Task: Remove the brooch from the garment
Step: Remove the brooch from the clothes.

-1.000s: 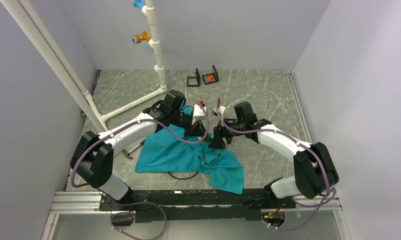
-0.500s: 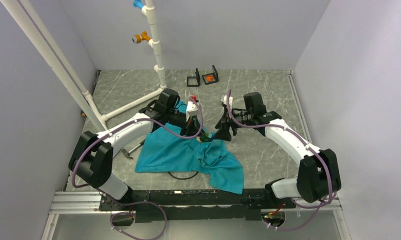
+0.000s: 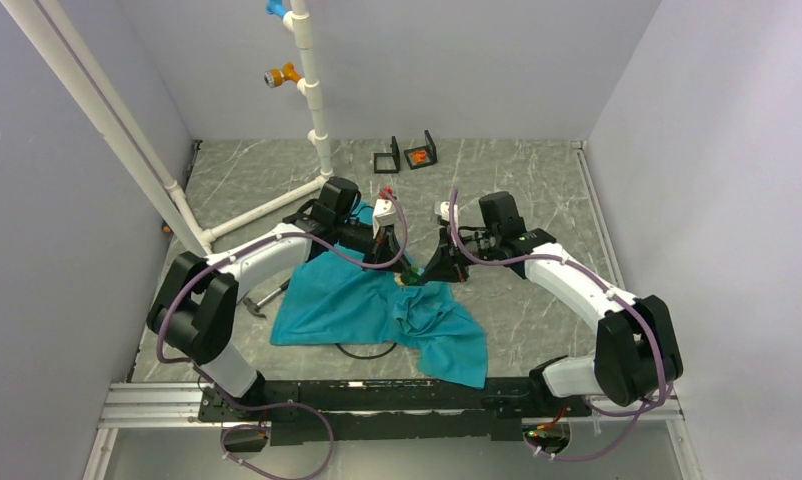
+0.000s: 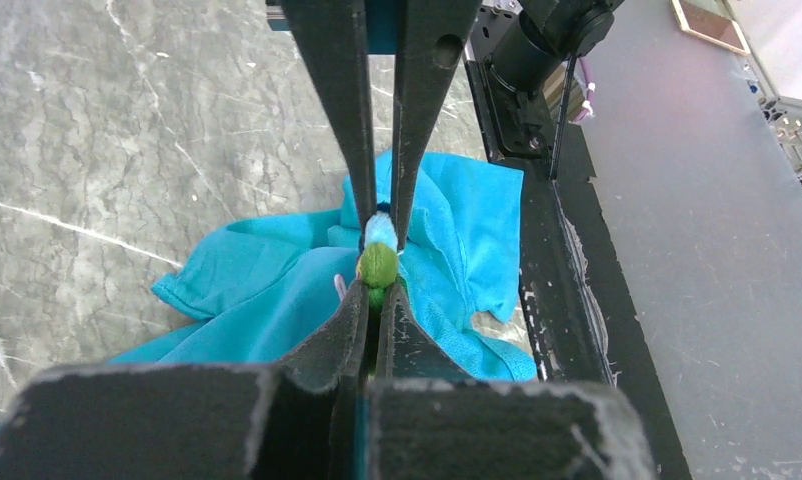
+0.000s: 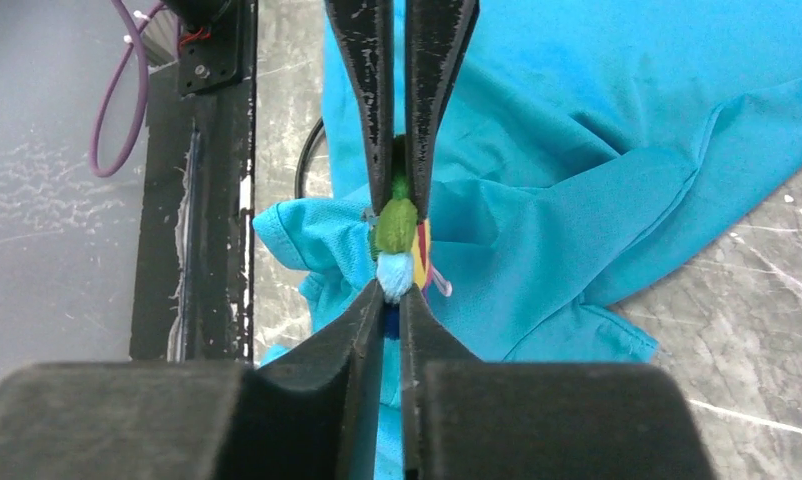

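Teal cloth of the garment (image 3: 347, 300) is lying crumpled on the grey worktop (image 3: 517, 180) in the top view. The left hand (image 3: 401, 269) and the right hand (image 3: 423, 275) are meeting tip to tip at its far edge, and the brooch (image 3: 410, 280) is showing there as a tiny coloured spot between them.

In the left wrist view, the left hand (image 4: 377, 300) is pressing its 2 fingers together on the green part of the brooch (image 4: 378, 265). The right hand (image 4: 380, 225) is pointing in from above and pinching the pale blue end.

In the right wrist view, the right hand (image 5: 392, 295) is clamping that pale blue end and the left hand (image 5: 397, 205) is gripping the green part of the brooch (image 5: 397, 228). Yellow and pink bits are showing just beside it, with the garment (image 5: 577, 150) lying behind.
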Available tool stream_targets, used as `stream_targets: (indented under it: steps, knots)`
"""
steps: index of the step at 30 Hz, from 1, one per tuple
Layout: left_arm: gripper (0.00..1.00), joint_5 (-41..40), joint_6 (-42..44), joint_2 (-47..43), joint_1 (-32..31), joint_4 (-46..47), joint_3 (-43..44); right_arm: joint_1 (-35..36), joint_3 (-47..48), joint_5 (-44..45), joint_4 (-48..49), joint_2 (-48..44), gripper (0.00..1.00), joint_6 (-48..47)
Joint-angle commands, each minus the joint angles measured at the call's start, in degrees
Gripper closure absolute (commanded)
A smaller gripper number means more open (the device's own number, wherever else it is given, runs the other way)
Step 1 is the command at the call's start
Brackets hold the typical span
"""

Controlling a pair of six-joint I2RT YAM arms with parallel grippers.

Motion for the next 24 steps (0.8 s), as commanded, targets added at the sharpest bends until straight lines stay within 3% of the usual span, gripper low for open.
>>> stream_targets:
  steps: [1, 3, 6, 9, 14, 17, 24]
  knots:
    - [1.0, 3.99, -2.93, 0.62, 0.92, 3.57, 1.97, 0.05, -0.59, -2.25, 3.21, 0.21, 0.94, -1.42]
    - [0.91, 1.46, -2.41, 0.4, 1.32, 3.11, 1.75, 0.0, -1.33, -2.22, 4.05, 0.23, 1.0, 0.23]
    - [0.68, -5.25, -3.02, -2.17, 1.87, 4.07, -0.65, -0.2, -2.73, -1.36, 7.1, 1.05, 1.0, 6.37]
    - [0.53, -13.32, -4.08, -6.95, 2.27, 5.96, -4.91, -0.56, -3.85, -0.48, 9.71, 2.15, 1.0, 13.59]
    - [0.47, -19.44, -1.89, -10.68, 2.63, -3.87, -6.93, -3.92, -5.74, 0.21, 13.23, 4.15, 1.0, 22.66]
    - [0.32, -17.93, 0.19, -12.24, 1.81, -8.51, -8.54, -6.72, -5.57, -1.57, 13.56, 6.92, 1.0, 26.76]
    - [0.35, -28.75, -2.11, -10.0, -7.06, -9.41, -8.12, -8.04, -6.23, -4.62, 15.16, 8.74, 1.0, 28.66]
